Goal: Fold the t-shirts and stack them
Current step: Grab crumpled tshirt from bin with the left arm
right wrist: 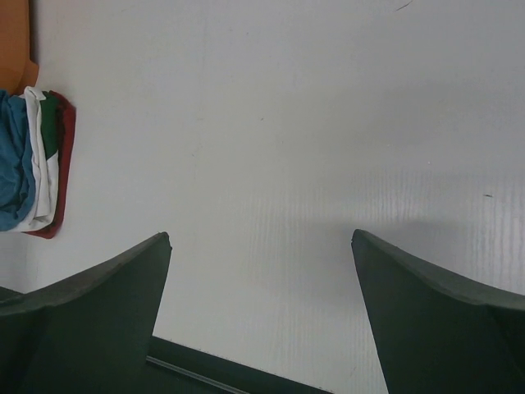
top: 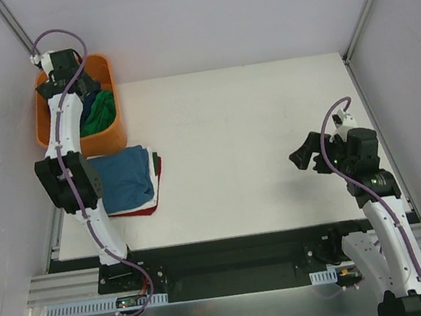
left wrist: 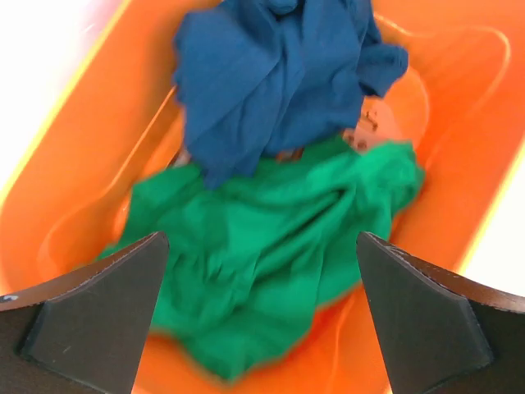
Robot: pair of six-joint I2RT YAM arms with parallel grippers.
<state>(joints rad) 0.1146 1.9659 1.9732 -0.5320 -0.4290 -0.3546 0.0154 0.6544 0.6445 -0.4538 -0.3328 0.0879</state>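
Green t-shirt and blue t-shirt lie crumpled in the orange basket at the table's 10 o'clock corner, with the folded stack at the basket's 6. Left gripper, arm outstretched, hangs above them, spread and empty; right gripper, likewise spread, hovers near 4 o'clock, seemingly angled down.

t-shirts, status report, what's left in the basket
Left gripper open above orange basket. Right gripper open above table. Green t-shirt and blue t-shirt crumpled in basket, folded stack beside it. Nothing blocking.

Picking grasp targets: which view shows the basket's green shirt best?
Left wrist: green shirt fills the lower middle of the frame, crumpled. Top external: just a patch beside the left arm. Right wrist: only the basket corner.
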